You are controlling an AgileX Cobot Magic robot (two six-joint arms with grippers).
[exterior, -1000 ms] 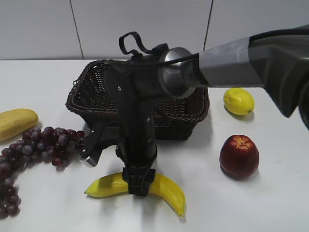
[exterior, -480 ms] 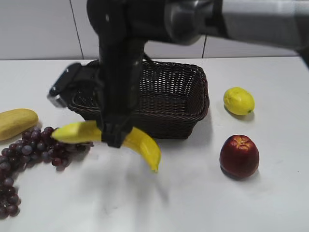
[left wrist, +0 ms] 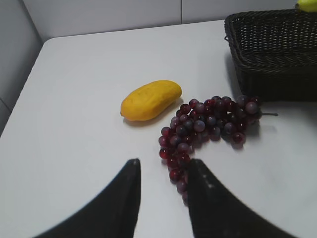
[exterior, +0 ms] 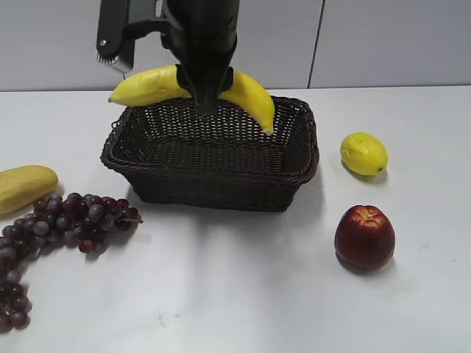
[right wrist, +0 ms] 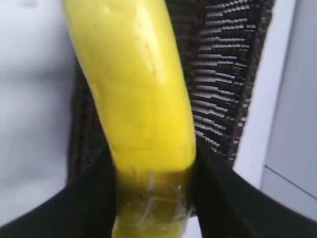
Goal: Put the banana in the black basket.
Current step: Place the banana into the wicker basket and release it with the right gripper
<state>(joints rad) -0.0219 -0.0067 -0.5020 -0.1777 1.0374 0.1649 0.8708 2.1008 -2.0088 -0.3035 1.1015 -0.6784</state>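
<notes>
One claw, the right claw (exterior: 207, 103), held the banana (exterior: 250, 95) midair above the black basket's (exterior: 213, 180) back rim; release remained. Left wrist: left claw (left wrist: 161, 171) narrowly parted, empty, near grapes (left wrist: 208, 129). Right wrist: banana pinched, basket below.

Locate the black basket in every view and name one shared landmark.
Exterior view: black basket center, under the held banana.
Left wrist view: upper right corner.
Right wrist view: dark weave behind the banana.
Shared landmark: the grapes appear in two views.
</notes>
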